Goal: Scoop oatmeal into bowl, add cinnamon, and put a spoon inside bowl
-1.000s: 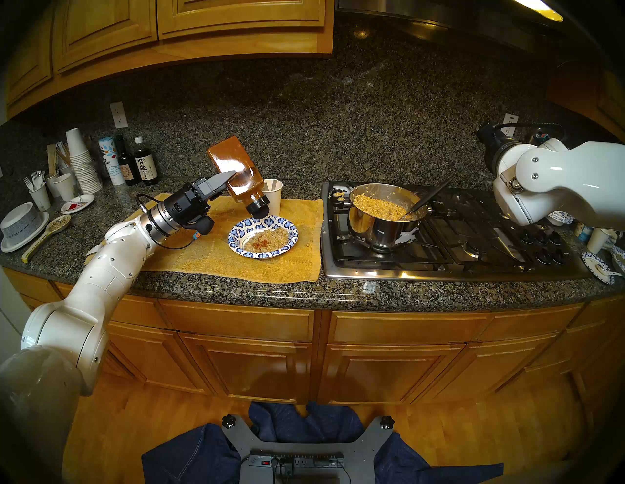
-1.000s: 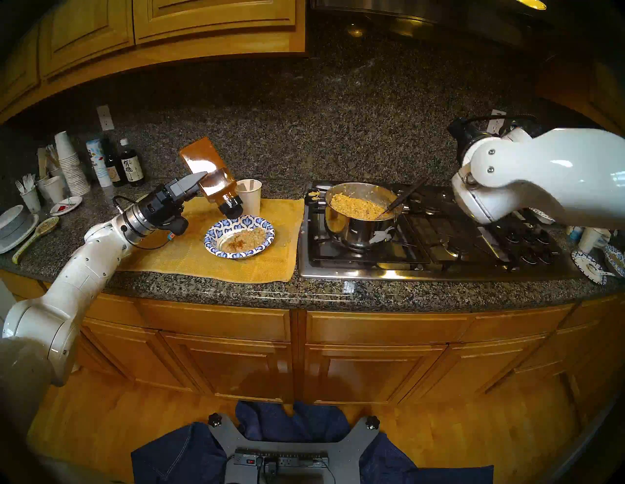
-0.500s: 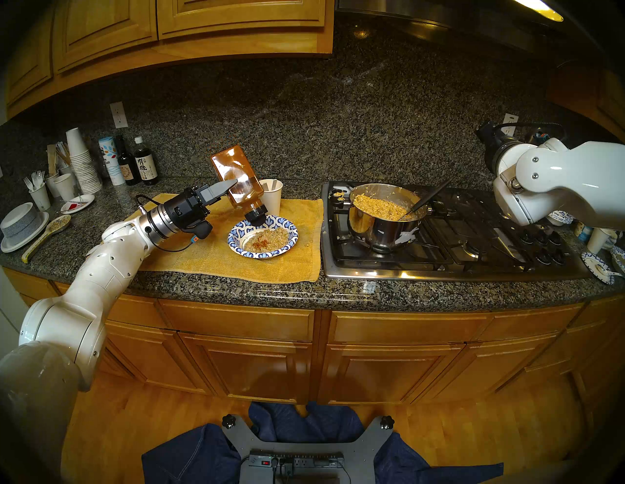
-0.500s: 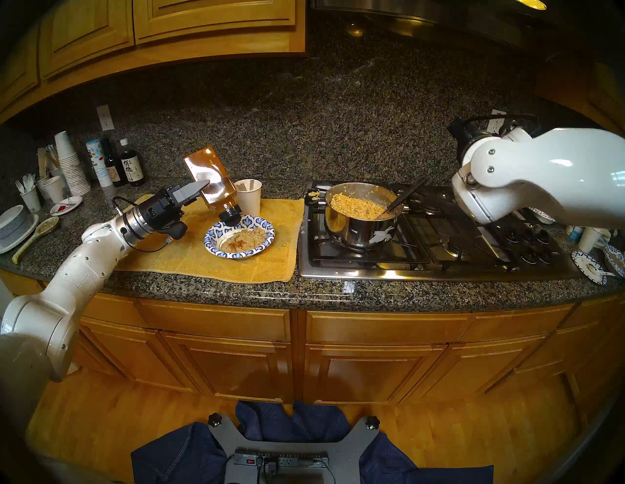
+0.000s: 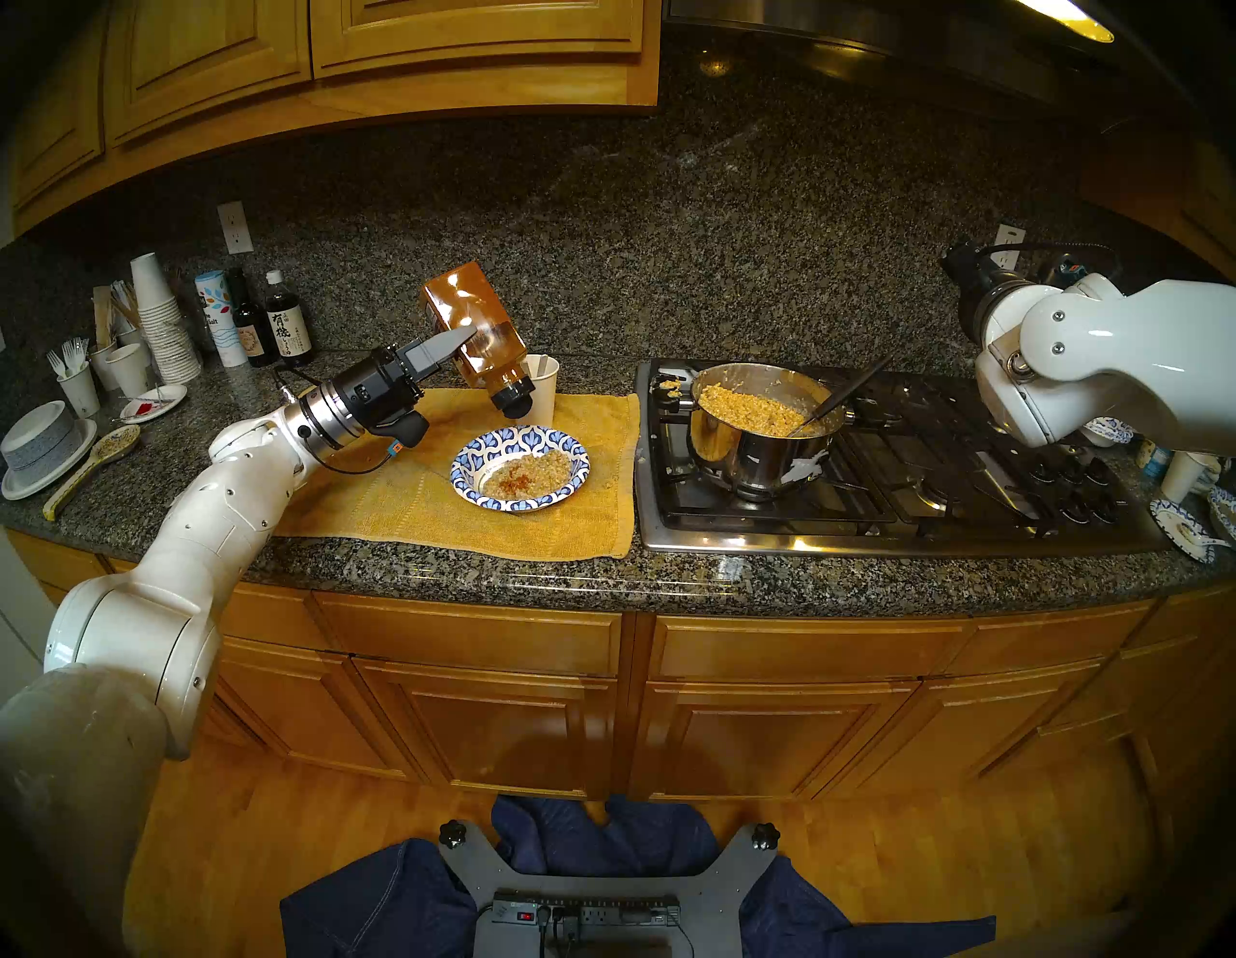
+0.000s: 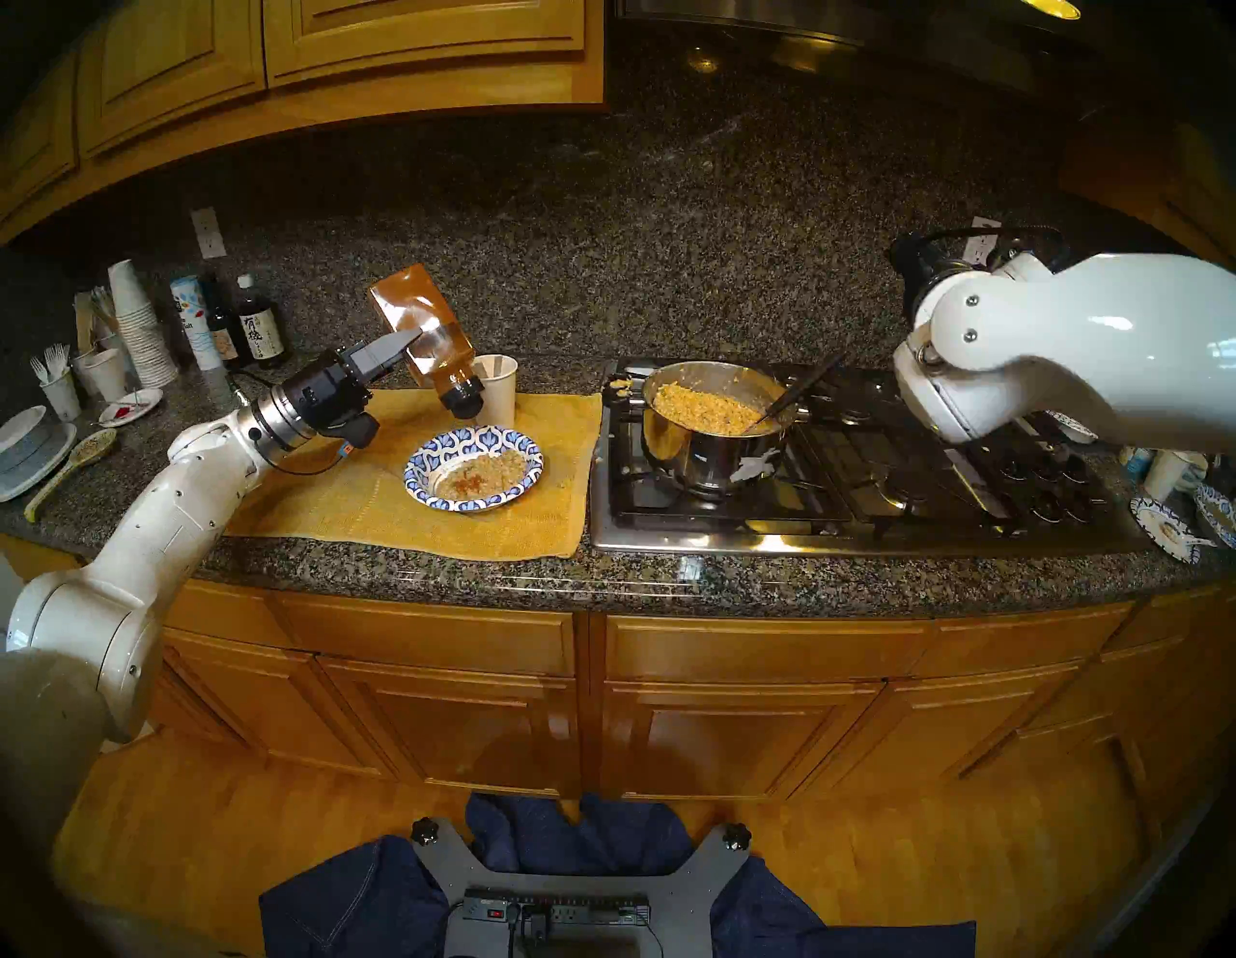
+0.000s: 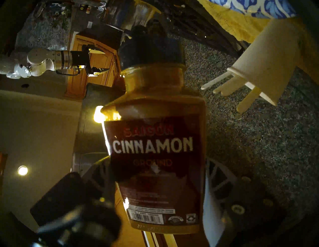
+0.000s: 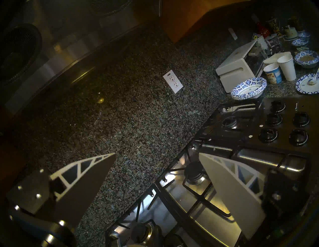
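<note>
Cinnamon point(image 5: 476, 328) higher now, paper cup point(image 5: 539, 388) behind

bowl point(image 5: 468, 468) on towel point(image 5: 374, 508), pot point(image 5: 729, 455) on stove point(image 5: 1003, 528) right

- Home kitchen, lived-in.
- Speckled dark granite countertop point(image 5: 669, 575) and matching backsplash point(image 5: 602, 234), wall outlet point(image 5: 234, 227) set into it.
- Honey-wood cabinets point(image 5: 468, 702) above and below, wood floor point(image 5: 869, 856).
- Gas cooktop point(image 5: 903, 468) with black grates and knobs, steel pot point(image 5: 742, 455) of oatmeal point(image 5: 749, 407) on a burner, range hood point(image 5: 836, 27) overhead.
- Counter clutter: stacked paper cups point(image 5: 164, 321), sauce bottles point(image 5: 287, 321), toaster oven point(image 8: 241, 69).
</note>
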